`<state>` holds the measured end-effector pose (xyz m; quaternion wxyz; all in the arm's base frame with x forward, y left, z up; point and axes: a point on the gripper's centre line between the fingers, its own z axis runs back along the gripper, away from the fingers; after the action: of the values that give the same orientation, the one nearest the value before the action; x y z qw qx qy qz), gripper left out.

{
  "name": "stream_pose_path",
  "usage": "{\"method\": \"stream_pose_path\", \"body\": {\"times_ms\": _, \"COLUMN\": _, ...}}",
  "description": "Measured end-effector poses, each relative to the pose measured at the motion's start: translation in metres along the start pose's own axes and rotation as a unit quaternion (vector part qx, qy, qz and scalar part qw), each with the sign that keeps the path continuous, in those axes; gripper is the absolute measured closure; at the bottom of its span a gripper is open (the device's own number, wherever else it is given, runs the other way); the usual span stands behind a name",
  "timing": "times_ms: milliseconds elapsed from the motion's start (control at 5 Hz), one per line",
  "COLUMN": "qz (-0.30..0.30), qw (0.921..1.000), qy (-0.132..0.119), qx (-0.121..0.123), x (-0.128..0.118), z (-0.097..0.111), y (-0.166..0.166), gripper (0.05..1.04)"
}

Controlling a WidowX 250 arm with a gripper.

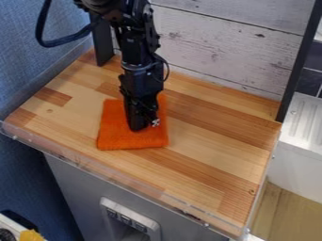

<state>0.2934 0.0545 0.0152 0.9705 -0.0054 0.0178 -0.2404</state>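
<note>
The orange cloth (129,140) lies flat and roughly square on the wooden counter (211,141), not lifted off it. The black gripper (144,126) points down over the cloth, seemingly touching it; whether it is released or clenched, I cannot tell.

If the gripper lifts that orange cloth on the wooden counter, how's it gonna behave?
The orange cloth looks soft and fuzzy, so it would probably droop rather than stay stiff. It seems thin, so likely light for its size. Lying flat on the wooden counter, it probably wouldn't roll.
</note>
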Motion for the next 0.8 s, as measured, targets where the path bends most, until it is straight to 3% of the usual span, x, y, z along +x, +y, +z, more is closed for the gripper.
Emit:
{"method": "stream_pose_path", "body": {"times_ms": 400, "qz": 0.068, "qw": 0.9976, "qy": 0.004, "qx": 0.013, "x": 0.001, "z": -0.005, "y": -0.008, "gripper": 1.023}}
{"method": "stream_pose_path", "body": {"times_ms": 800, "qz": 0.144, "qw": 0.9893, "qy": -0.004, "qx": 0.02, "x": 0.011, "z": -0.004, "y": -0.033, "gripper": 1.023}}
